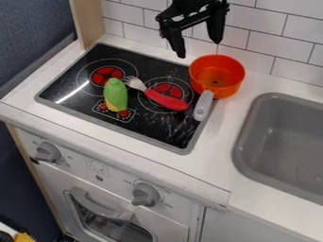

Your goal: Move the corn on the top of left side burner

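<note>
Up high, the claw (199,47) hangs in front of the tiles (259,30), released and holding nothing. The corn (115,96) lies on the stove (154,125), its green tip over the near part of the left burner (104,73), its yellow end on the controls (124,114). Beside it, the fork (165,99) crosses the right burner (166,87); the pot (232,79) straddles the stove's right edge and the bench (217,151).

glossy black stovetop (75,90)
</note>
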Motion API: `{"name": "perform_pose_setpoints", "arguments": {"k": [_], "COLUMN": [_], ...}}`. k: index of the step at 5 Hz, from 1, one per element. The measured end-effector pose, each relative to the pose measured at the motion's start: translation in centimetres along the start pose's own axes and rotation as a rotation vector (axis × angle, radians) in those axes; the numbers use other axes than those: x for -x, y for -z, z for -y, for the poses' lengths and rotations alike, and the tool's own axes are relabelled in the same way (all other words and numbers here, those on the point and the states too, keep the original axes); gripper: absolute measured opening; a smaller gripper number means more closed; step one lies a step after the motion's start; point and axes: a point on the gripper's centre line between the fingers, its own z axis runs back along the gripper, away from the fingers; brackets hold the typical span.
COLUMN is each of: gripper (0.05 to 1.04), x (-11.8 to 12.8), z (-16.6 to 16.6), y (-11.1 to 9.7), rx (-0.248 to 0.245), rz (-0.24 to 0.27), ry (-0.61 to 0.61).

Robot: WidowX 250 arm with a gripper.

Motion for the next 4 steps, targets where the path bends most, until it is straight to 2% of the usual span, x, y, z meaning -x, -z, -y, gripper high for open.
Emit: {"name": "perform_pose_setpoints", "arguments": {"k": [1, 2, 3, 4], "gripper": [1.001, 1.001, 1.001, 1.001], "x": [0.3, 0.1, -0.8, -0.8], "z": [-0.6, -2.6, -5.4, -8.0], "y": [1.6, 1.8, 0.7, 0.7], "rx": [-0.036, -0.086, -0.112, -0.123], "rz": [-0.029, 0.001, 0.062, 0.066], "ry": [-0.011, -0.080, -0.162, -0.213]}}
